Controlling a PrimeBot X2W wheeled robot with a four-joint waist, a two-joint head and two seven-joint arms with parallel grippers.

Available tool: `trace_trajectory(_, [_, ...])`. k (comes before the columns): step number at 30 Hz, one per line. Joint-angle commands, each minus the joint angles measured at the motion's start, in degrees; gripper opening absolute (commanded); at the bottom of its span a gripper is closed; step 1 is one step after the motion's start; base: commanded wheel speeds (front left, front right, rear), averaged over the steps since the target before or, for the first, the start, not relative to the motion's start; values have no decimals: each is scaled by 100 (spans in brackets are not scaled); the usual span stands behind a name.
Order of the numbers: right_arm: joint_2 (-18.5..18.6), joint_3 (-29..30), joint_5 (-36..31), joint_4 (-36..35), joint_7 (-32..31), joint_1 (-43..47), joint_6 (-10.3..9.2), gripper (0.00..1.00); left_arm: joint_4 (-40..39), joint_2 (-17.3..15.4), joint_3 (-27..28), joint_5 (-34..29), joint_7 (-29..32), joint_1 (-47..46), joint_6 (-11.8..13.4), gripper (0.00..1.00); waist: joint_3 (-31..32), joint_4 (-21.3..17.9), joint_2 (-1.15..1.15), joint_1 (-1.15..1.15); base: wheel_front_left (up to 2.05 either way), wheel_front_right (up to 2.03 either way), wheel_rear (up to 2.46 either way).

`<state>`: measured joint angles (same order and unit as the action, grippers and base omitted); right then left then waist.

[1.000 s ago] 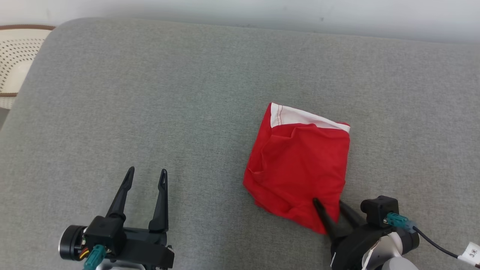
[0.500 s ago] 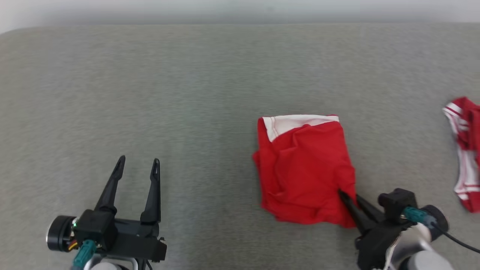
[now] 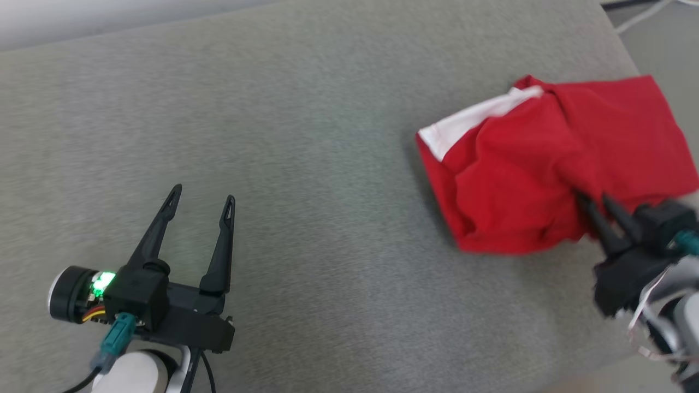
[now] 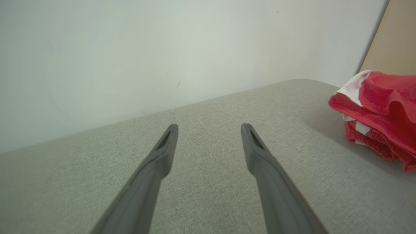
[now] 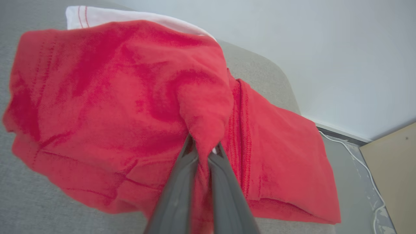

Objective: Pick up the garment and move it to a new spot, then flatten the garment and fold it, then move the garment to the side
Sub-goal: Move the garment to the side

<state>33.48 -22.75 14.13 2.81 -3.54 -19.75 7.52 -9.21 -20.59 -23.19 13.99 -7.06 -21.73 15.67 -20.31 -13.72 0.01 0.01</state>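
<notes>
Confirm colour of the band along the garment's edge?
White band with thin red stitch lines, on the otherwise red garment. It shows best in the right wrist view.

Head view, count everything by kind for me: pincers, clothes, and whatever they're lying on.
Pincers: 2, the left pincer open and the right pincer shut on the red garment.
Clothes: 2, that red garment with its white band and what looks like a second, flat red garment partly under it.
Grey table top: 1.
Total: 5.

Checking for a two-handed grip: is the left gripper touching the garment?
No, the left gripper stands open over the grey surface, apart from the garment.
</notes>
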Motion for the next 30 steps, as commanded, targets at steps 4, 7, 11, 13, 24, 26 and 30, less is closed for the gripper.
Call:
trace_trajectory(4, [238, 11, 13, 135, 155, -495, -6, 0, -100, -97, -18, -99, 121, -120, 4, 100, -460, -504, -1, -1, 0, 0, 0])
trace_trajectory(7, [388, 82, 174, 398, 255, -800, -6, 0, -167, -142, -38, -145, 192, -213, -36, 100, -569, -495, -1, -1, 0, 0, 0])
trace_trajectory(11, [565, 287, 297, 842, 450, -1138, -6, 0, -239, -194, -43, -161, 267, -296, -27, 100, -711, -462, -1, -1, 0, 0, 0])
trace_trajectory(13, [588, 353, 390, 1047, 518, -1286, -6, 0, -256, -204, -40, -164, 279, -308, -11, 100, -770, -454, -1, -1, 0, 0, 0])
trace_trajectory(24, [403, 123, 1085, 2652, 803, -1873, -6, 33, -183, -119, -130, -167, 215, -487, -30, 100, -965, -256, -1, -1, 0, 0, 0])
trace_trajectory(26, [350, 94, 1188, 2900, 885, -1901, -6, 100, -159, -105, -128, -149, 191, -484, -7, 100, -950, -231, -1, -1, 0, 0, 0])
trace_trajectory(30, [296, 126, 1359, 3323, 1067, -1803, -6, 100, -89, -74, -128, -79, 126, -405, 1, 100, -835, -179, -1, -1, 0, 0, 0])
